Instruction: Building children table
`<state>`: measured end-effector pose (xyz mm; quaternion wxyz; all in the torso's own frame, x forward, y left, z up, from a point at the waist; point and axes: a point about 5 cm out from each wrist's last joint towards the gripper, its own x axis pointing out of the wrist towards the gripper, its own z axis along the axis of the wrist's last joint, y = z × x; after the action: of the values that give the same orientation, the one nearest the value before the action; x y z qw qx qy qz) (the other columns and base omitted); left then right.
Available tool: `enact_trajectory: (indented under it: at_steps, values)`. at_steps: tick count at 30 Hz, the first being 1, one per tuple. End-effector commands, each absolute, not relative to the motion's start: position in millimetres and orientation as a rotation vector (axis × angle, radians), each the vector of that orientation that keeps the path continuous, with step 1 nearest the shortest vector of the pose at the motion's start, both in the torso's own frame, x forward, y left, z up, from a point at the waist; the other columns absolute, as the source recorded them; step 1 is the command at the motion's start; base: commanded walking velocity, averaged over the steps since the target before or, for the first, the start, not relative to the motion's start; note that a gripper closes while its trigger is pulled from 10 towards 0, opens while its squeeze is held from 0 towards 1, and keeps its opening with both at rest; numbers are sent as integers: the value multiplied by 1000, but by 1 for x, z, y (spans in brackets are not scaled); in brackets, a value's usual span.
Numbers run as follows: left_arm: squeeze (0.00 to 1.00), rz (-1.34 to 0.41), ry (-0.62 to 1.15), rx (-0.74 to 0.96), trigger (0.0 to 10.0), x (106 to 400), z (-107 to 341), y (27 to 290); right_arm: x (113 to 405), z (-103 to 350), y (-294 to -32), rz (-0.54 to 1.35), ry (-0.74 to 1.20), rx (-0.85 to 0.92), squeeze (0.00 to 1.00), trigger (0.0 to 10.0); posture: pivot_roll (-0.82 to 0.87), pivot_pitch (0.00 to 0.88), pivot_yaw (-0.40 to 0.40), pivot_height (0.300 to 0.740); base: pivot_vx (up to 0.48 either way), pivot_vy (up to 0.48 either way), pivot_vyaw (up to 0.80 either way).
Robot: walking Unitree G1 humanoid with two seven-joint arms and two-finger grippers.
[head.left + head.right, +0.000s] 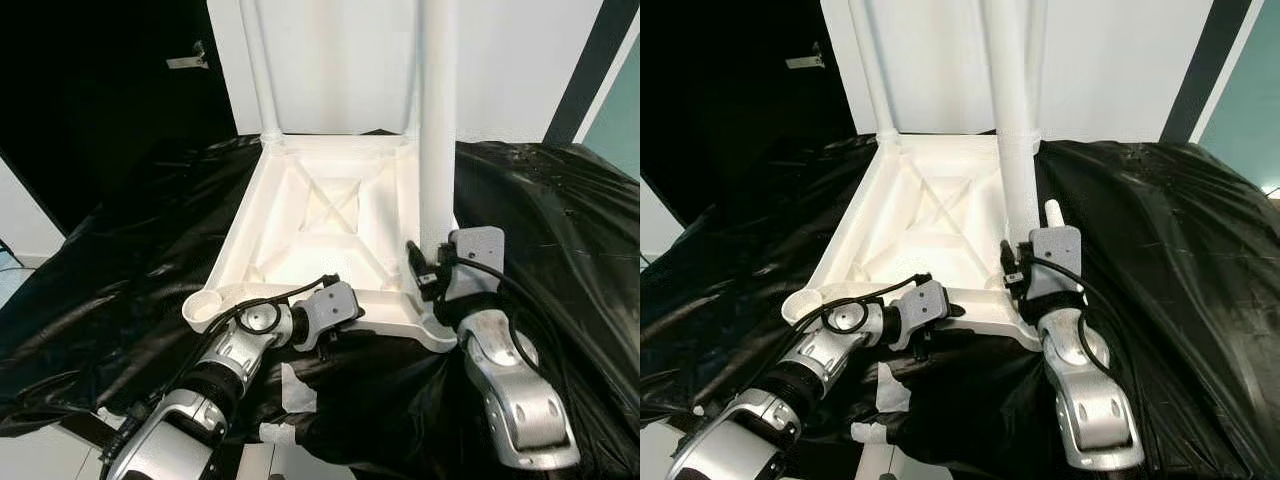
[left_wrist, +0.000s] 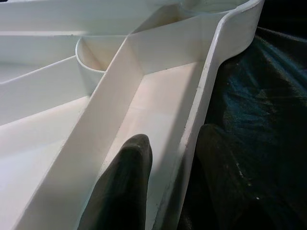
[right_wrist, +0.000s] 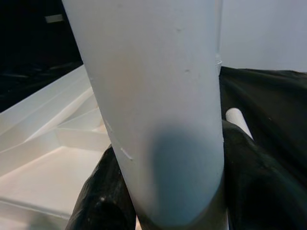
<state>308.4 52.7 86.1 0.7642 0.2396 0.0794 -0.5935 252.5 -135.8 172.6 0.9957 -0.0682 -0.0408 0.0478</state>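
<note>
While the white plastic children's tabletop (image 1: 330,215) is lying upside down on the crinkled black plastic sheet (image 1: 560,220) with its ribbed underside facing up, the left gripper (image 1: 322,340) is pinching the near rim. In the left wrist view one black finger (image 2: 125,187) is sitting inside the rim channel and the other outside against the sheet, so the jaws are nearly closed with just the thin white wall between them. My guess is that this grip is there to steady the top so it does not slide or tip. Behind the left gripper, beside its wrist, at the near left corner, an empty round leg socket (image 1: 207,305) is waiting for its leg.

Further right, the right gripper (image 1: 428,272) is wrapping its fingers (image 3: 103,191) around the smooth white cylindrical table leg (image 1: 437,120), one on each side, low down just above the near right corner socket. The leg is standing upright, and the hold looks meant to keep it straight while it is seated, though I cannot tell whether it is fully home. Beyond the fingers, two more white legs (image 1: 257,65) are standing at the far corners, so the build seems well along.
</note>
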Motion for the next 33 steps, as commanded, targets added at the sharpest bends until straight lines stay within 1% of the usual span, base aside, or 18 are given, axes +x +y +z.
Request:
enact_trajectory:
  at_steps: [1,3,12,16,18,21,22,25,29,30,33]
  values:
    - [0,-1109,219,537,10000,312,71,59,249,179,-136,111,-121,-114,0,10000,-75,0,41,740,0,0,0]
    - [0,-1107,216,539,10000,314,72,58,240,176,-141,118,-122,-104,0,10000,-79,0,44,740,0,0,0]
    - [0,-1111,204,543,10000,316,74,56,225,158,-153,89,-87,-107,0,10000,-89,0,51,740,0,0,0]
    - [0,-1114,205,542,10000,316,73,57,222,151,-156,93,-77,-133,0,10000,-92,0,55,740,0,0,0]
    - [0,-1116,206,544,10000,316,72,57,225,143,-160,95,-65,-189,0,10000,-88,0,57,740,0,0,0]
    - [0,-1116,205,545,10000,316,72,58,228,138,-164,105,-66,-205,0,10000,-87,0,58,740,0,0,0]
    - [0,-1116,205,545,10000,316,72,58,228,138,-164,105,-66,-205,0,10000,-87,0,58,740,0,0,0]
    - [0,-1112,204,546,10000,317,72,59,232,128,-157,186,-83,-214,0,10000,-81,0,60,740,0,0,0]
    - [0,-1112,203,548,10000,317,72,59,235,126,-153,225,-91,-212,0,10000,-71,0,58,740,0,0,0]
    - [0,-1109,200,552,10000,317,72,60,237,124,-147,278,-90,-193,0,10000,-63,0,55,740,0,0,0]
    - [0,-1104,200,555,10000,317,72,62,235,120,-148,295,-70,-175,0,10000,-53,0,49,740,0,0,0]
